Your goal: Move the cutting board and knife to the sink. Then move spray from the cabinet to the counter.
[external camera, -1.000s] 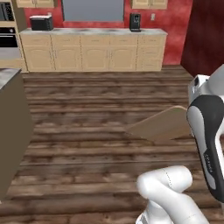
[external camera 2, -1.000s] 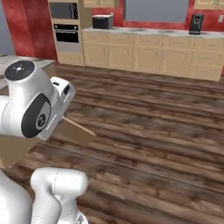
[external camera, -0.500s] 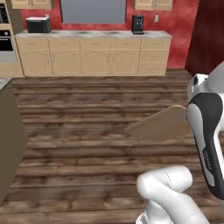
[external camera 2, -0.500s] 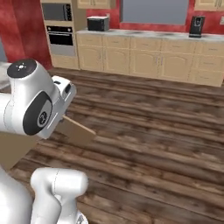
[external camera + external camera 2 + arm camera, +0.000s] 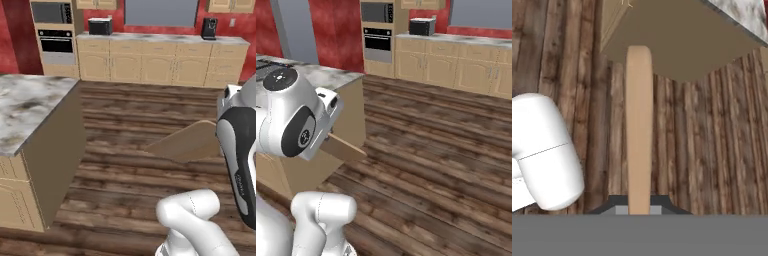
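A: What is seen, starting with the largest thing?

B: A dark wooden plank floor [image 5: 125, 130] is spread across the whole room. A marble-look counter [image 5: 27, 107] on a tan island is seen at the left of the left base view, and its tan side is seen again at the top of the hand view. Everything else can be placed from this island.

A: What is found beyond the island?

B: Across the floor from it, a row of light wood cabinets [image 5: 160, 65] is set against a red wall. A built-in oven [image 5: 56, 42] is fitted at the left end of that row. On the worktop above the cabinets, a black toaster [image 5: 100, 26] and a dark coffee machine [image 5: 209, 28] are placed well apart.

A: Where is the cutting board?

B: The cutting board [image 5: 187, 142] is held in the air above the floor, beside the island and clear of it. In the left base view its broad face is shown, tilted, projecting from the white arm toward the island. In the right base view the board is seen nearly edge-on.

A: How is the board placed relative to the fingers?

B: In the hand view the gripper [image 5: 639, 210] is closed on the board. The near end of the board is clamped between the two fingertips, one on each flat face. The thin edge is turned to the camera, and the rest of the board is extended straight away from the fingertips toward the island's base.
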